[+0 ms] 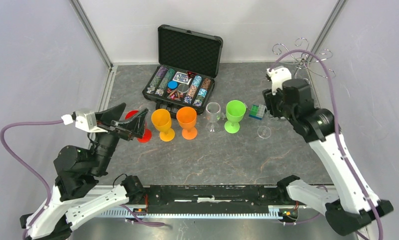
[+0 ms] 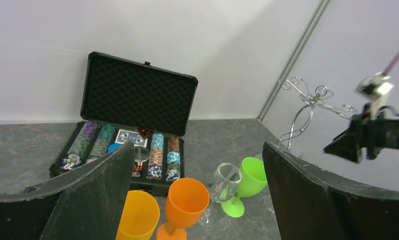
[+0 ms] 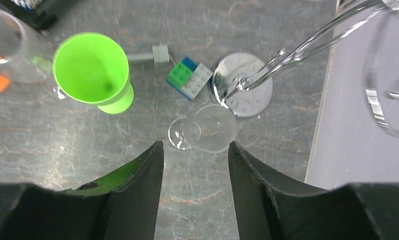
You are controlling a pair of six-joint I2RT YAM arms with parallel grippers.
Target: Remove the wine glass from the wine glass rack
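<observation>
Wine glass: position and status? (Operator)

It stands upright on the tabletop, directly below the right claw and just past its fingertips. It hangs from none of the curled arms of the rack, so the removal reads as done. The rack's shiny disc foot lies just beyond the glass. Their edges overlap in the wrist view, and contact cannot be confirmed. (Technician)

Claw state? (Operator)

Right claw: released, fingers spread, nothing between them. Left claw: also spread and empty, well off to the right claw's left. (Technician)

Hazards from here? (Operator)

Three, in order of likelihood.

1. Rim strike. If the right claw drops or swings sideways before it rises, a finger can clip the rim. The glass looks light and tall on a narrow foot, so it would probably tip against the disc foot or fall on the tabletop.

2. Rack upset. The slim pole rises ahead of the claw and to its right. A wrist sweep toward that side could push the rack over onto the glass.

3. Cable snag. In the overhead view the purple cable arcs past the curled arms behind the claw. Whether it touches them cannot be told. If it is hooked, a retreat could drag the rack down.

The green cup and the toy brick sit ahead and to the left, so that side gives little room either. Advised exit: straight up, then back. (Technician)
</observation>
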